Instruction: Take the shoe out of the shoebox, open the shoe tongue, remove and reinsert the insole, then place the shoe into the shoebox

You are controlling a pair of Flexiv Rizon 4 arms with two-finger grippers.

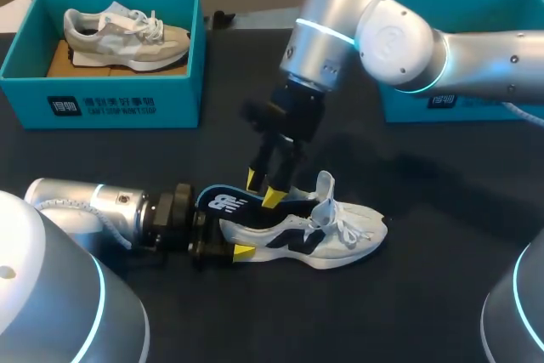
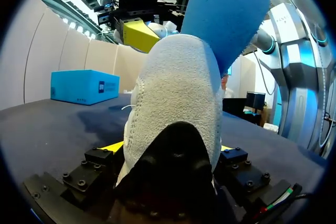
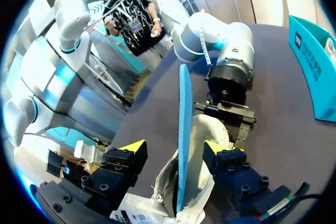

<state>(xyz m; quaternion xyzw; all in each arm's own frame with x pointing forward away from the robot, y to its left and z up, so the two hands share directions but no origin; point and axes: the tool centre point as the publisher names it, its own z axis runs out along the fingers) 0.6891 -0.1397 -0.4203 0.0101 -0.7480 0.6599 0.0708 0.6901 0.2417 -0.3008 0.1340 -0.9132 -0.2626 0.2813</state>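
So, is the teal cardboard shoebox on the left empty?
No, a grey and beige sneaker lies inside the teal cardboard shoebox.

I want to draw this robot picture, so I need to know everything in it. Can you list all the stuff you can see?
shoeboxes: 2, teal, left shoebox and right shoebox at the table's far side
beige shoe: 1, beige and grey, inside the left shoebox
white shoe: 1, white and black, lying in the middle of the table
insole: 1, blue, sticking up out of the white shoe's heel end
table: 1, black, under everything
left gripper: 1, yellow tips, shut on the white shoe's heel
right gripper: 1, yellow tips, open, one finger on each side of the insole
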